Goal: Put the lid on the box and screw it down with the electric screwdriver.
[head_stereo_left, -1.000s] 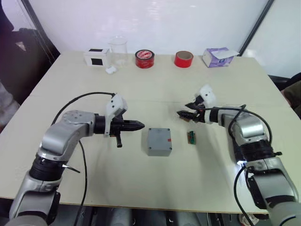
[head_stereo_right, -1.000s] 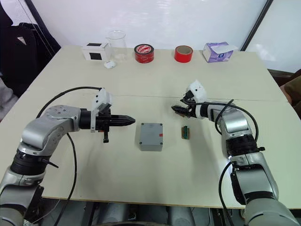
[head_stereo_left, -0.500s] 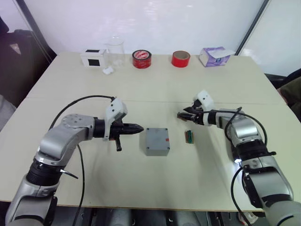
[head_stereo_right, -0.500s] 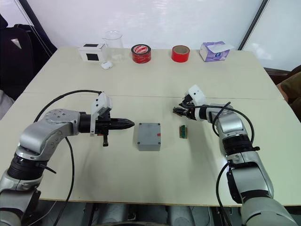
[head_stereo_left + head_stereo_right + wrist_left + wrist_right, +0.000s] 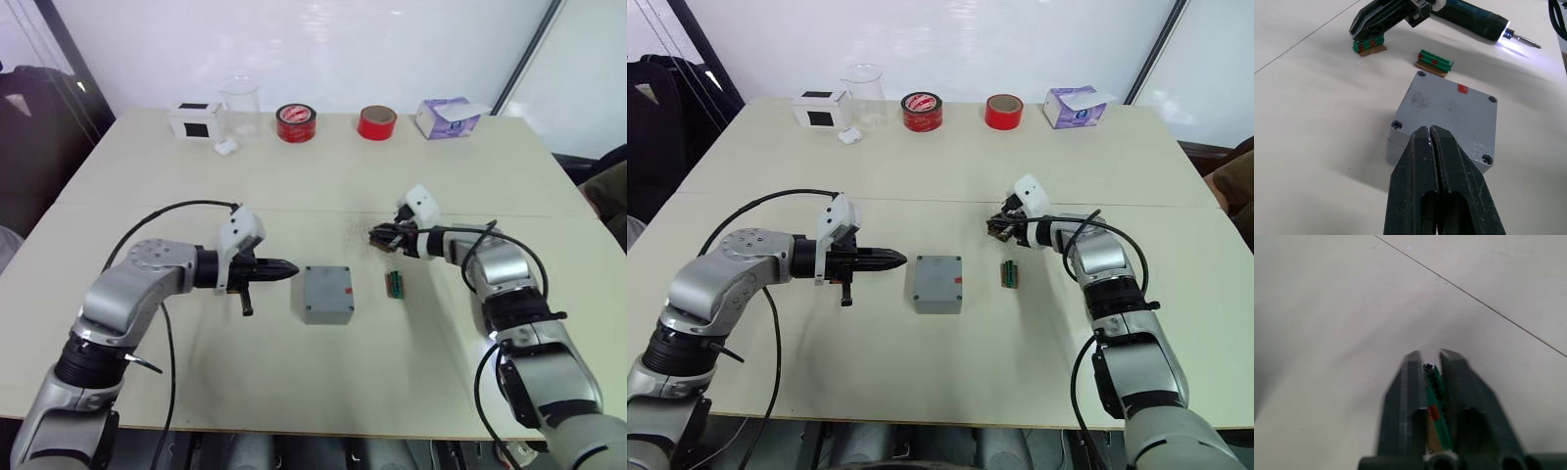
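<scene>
- Box [image 5: 327, 294] sits near the middle of a pale table [image 5: 323, 382], closed by its grey lid [image 5: 1452, 110], which lies flat on top with a screw hole at each corner and a small red mark near one edge.
- Left gripper [image 5: 292, 266] hovers just beside the box on the robot's left, pointing at it; its two black fingers [image 5: 1449, 161] are pressed together with nothing between them.
- Right gripper [image 5: 376, 236] hangs over the table beyond and to the right of the box, apart from it.
- Its fingers are closing on a screw in a small green terminal block [image 5: 1433, 396] with red marks, standing on the table.
- A second green terminal block [image 5: 394, 285] lies on the table just to the right of the box, not touching it.
- Screwdriver [image 5: 1471, 19] is seen in the left wrist view, a dark body with a lit tip and a thin metal bit, lying beyond the box near the right gripper.
- Along the far edge of the table stand a white box with a black square [image 5: 196, 119], a clear beaker [image 5: 241, 105], a small white object [image 5: 226, 147], two red tape rolls [image 5: 297, 122] and [image 5: 377, 121], and a tissue box [image 5: 449, 117].
</scene>
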`<state>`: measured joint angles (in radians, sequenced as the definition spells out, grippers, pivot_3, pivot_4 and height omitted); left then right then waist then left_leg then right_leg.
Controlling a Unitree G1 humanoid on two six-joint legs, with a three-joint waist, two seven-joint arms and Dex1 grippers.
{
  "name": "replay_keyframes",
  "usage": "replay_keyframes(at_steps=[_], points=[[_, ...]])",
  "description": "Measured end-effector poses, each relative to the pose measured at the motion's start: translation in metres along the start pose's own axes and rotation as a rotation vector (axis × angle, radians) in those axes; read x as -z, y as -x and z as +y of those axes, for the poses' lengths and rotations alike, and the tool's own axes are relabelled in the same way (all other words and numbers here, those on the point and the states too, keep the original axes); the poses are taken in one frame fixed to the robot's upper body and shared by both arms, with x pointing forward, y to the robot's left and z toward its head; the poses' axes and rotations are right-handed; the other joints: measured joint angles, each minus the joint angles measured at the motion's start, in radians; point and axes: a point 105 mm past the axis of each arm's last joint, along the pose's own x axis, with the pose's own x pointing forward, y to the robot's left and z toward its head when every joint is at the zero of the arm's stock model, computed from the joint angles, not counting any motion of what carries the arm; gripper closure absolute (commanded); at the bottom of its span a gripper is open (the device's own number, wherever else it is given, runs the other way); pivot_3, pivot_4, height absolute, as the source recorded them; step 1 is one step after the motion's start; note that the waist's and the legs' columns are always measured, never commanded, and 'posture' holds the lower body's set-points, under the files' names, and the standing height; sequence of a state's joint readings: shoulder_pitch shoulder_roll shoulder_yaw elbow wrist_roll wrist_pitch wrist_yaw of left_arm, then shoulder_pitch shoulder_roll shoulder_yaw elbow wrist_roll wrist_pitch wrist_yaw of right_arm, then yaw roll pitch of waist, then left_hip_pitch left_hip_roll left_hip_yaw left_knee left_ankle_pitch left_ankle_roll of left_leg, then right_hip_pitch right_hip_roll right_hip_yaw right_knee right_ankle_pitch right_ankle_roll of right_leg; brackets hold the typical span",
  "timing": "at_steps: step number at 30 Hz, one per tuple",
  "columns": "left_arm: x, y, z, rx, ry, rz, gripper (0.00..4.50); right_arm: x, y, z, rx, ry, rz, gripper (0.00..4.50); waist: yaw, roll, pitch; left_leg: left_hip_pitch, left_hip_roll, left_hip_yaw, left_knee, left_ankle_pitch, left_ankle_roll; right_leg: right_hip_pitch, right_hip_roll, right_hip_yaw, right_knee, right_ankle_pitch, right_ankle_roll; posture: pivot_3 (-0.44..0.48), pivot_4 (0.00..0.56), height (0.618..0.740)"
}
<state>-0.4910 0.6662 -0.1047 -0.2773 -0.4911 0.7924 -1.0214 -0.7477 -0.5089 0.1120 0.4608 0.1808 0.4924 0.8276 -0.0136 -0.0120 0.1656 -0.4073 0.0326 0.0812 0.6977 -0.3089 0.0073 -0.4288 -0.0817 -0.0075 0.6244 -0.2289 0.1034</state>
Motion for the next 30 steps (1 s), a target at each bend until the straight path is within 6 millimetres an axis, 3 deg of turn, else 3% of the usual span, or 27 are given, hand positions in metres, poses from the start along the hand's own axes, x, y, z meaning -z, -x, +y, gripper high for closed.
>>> replay_keyframes(at_steps=[18, 21, 24, 30], points=[[0.0015, -0.0003, 0.0026, -0.004, 0.0, -0.005, 4.5, -0.0019, 0.0013, -0.0017, 0.005, -0.015, -0.016, 4.46, 0.0, 0.0, 0.0, 0.0, 0.0, 0.0, 0.0, 0.0, 0.0, 0.0, 0.0, 0.0, 0.0, 0.0, 0.0, 0.0, 0.15, 0.74], [0.0019, -0.0023, 0.0013, 0.004, -0.007, -0.005, 4.5, -0.0019, 0.0013, -0.0019, 0.007, -0.015, -0.016, 3.76, 0.0, 0.0, 0.0, 0.0, 0.0, 0.0, 0.0, 0.0, 0.0, 0.0, 0.0, 0.0, 0.0, 0.0, 0.0, 0.0, 0.15, 0.74], [0.0035, -0.0043, -0.0003, 0.013, -0.006, 0.002, 4.5, -0.0021, 0.0015, -0.0028, 0.013, -0.016, -0.017, 2.58, 0.0, 0.0, 0.0, 0.0, 0.0, 0.0, 0.0, 0.0, 0.0, 0.0, 0.0, 0.0, 0.0, 0.0, 0.0, 0.0, 0.15, 0.74], [0.0038, -0.0046, -0.0004, 0.015, -0.006, 0.002, 4.5, -0.003, 0.0044, -0.0061, 0.026, -0.027, -0.024, 2.58, 0.0, 0.0, 0.0, 0.0, 0.0, 0.0, 0.0, 0.0, 0.0, 0.0, 0.0, 0.0, 0.0, 0.0, 0.0, 0.0, 0.15, 0.74]])
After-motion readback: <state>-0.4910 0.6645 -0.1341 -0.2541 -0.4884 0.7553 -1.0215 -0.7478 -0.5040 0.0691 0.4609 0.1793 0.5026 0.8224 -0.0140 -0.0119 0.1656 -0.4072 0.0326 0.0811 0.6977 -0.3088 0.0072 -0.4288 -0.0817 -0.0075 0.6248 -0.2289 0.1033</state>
